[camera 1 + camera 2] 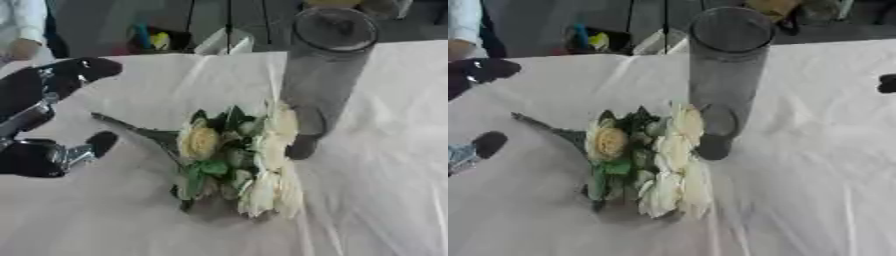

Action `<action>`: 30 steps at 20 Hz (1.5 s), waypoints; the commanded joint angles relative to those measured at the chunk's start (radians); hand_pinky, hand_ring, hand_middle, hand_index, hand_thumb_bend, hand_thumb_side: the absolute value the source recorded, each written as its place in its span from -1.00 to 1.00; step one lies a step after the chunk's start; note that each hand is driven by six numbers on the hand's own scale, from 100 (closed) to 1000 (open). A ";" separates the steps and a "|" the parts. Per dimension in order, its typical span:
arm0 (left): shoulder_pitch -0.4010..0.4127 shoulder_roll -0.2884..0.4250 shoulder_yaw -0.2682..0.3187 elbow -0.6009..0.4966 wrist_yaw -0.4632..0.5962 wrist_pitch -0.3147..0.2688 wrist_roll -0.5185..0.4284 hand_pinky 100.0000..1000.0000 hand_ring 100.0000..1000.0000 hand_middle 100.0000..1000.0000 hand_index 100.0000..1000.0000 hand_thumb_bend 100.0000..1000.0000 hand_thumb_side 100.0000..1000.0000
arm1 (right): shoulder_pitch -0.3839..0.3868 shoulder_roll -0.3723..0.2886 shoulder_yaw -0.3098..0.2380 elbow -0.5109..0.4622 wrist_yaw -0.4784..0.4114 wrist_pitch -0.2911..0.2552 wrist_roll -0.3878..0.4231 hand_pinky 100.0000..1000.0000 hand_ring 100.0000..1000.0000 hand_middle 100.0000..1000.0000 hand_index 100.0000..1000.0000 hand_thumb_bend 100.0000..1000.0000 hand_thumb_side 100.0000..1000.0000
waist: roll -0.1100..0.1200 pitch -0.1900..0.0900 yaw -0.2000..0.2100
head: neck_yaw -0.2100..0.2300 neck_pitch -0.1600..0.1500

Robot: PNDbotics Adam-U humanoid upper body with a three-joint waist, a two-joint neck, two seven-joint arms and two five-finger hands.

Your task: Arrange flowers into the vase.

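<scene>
One vase [325,65] stands upright on the white cloth [394,165], a tall clear cylinder with nothing in it that I can see. One bunch of flowers [236,155] lies flat on the cloth just in front of it and a little to the left, the pale heads crowded together toward the vase's foot; the nearest blooms look to touch or nearly touch the glass. I count one yellower rose [200,142] among several cream ones, too bunched for an exact tally, with green leaves between. A single dark stem [131,129] runs out from the bunch toward the left. The left hand [52,115] sits at the left edge, spread wide and holding nothing: one black fingertip up near the top of the cloth, another lower down, close to the stem's end but apart from it. Of the right hand [887,83] only a dark tip shows at the right edge, and I cannot tell how its fingers stand.
</scene>
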 commanded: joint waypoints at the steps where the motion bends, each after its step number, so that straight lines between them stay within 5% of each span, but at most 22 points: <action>1: -0.029 0.052 -0.028 -0.015 -0.046 0.008 -0.053 0.66 0.73 0.81 1.00 -0.34 0.73 | -0.007 -0.026 -0.001 -0.019 -0.006 0.000 0.008 0.28 -0.01 -0.04 0.49 -1.00 1.00 | 0.014 -0.029 -0.001 | 0.008 0.000; 17: -0.236 -0.015 -0.154 0.244 -0.077 -0.020 -0.279 0.62 0.72 0.81 1.00 0.03 0.42 | -0.009 -0.021 0.013 -0.019 -0.012 0.011 0.035 0.29 -0.02 -0.04 0.49 -1.00 1.00 | 0.021 -0.027 -0.021 | 0.034 -0.014; 30: -0.323 -0.101 -0.168 0.433 -0.091 -0.044 -0.306 0.54 0.66 0.74 1.00 -0.04 0.43 | -0.013 -0.015 0.015 -0.019 -0.009 0.014 0.043 0.29 -0.02 -0.05 0.49 -1.00 1.00 | 0.026 -0.013 -0.039 | 0.045 -0.029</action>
